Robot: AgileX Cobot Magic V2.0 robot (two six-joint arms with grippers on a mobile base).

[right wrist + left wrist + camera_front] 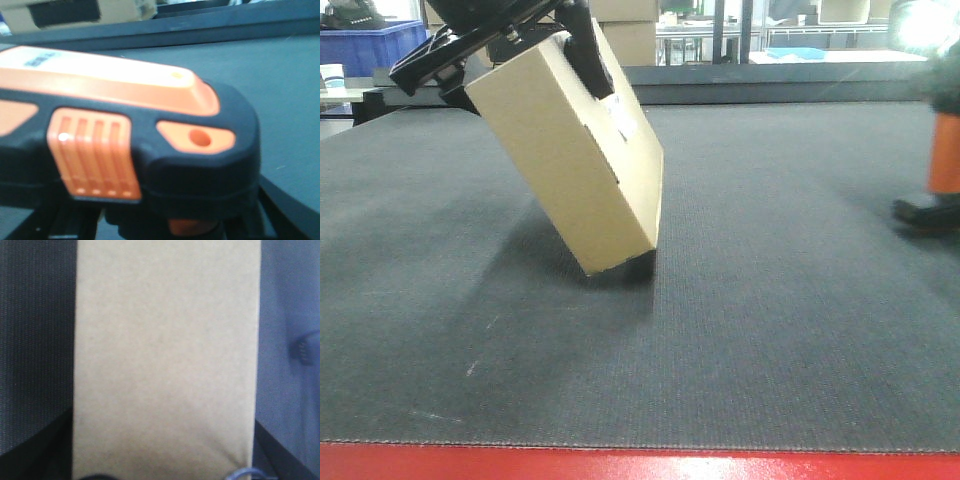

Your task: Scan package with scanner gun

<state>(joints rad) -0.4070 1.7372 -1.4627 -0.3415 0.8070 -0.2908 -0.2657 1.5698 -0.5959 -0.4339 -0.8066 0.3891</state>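
The package is a plain brown cardboard box [570,150] with a small white label [625,120] on its upper side. My left gripper [530,40] is shut on its top end and holds it tilted, with the lower corner touching the dark mat. In the left wrist view the box [165,360] fills the frame between my dark fingers [30,450]. The orange and black scanner gun [125,115] fills the right wrist view, held in my right gripper [165,225]. The scanner also shows at the far right edge of the front view [942,170], well apart from the box.
The dark grey mat [770,330] covers the table, with a red strip [640,465] along its near edge. Behind the table stand a blue crate [370,45], cardboard boxes [630,30] and shelving. Another cardboard box [75,12] shows at the top of the right wrist view.
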